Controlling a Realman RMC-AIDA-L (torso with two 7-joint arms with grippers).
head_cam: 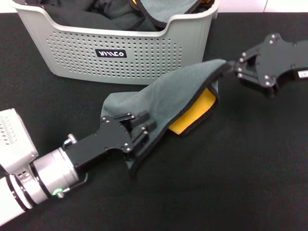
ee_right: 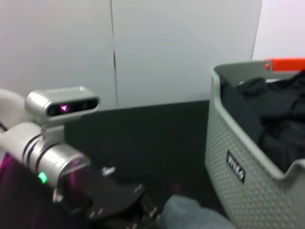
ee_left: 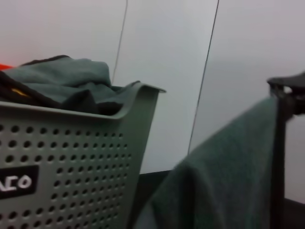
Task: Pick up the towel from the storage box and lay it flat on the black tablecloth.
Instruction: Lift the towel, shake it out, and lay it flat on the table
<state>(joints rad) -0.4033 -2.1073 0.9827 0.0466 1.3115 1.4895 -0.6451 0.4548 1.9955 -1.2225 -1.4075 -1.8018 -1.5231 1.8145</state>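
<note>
The towel is out of the storage box and hangs stretched between my two grippers, just in front of the box. Its grey face is up, and the yellow-orange face shows where the black-trimmed edge folds under. My left gripper is opening at the towel's near-left edge, low over the black tablecloth. My right gripper is shut on the far-right corner, held a little higher. The left wrist view shows the towel rising to the right gripper. The right wrist view shows a bit of the towel.
The storage box stands at the far left-centre and holds other dark and grey cloths; it also shows in the left wrist view and the right wrist view. The tablecloth spreads wide to the front and right. A white wall lies behind.
</note>
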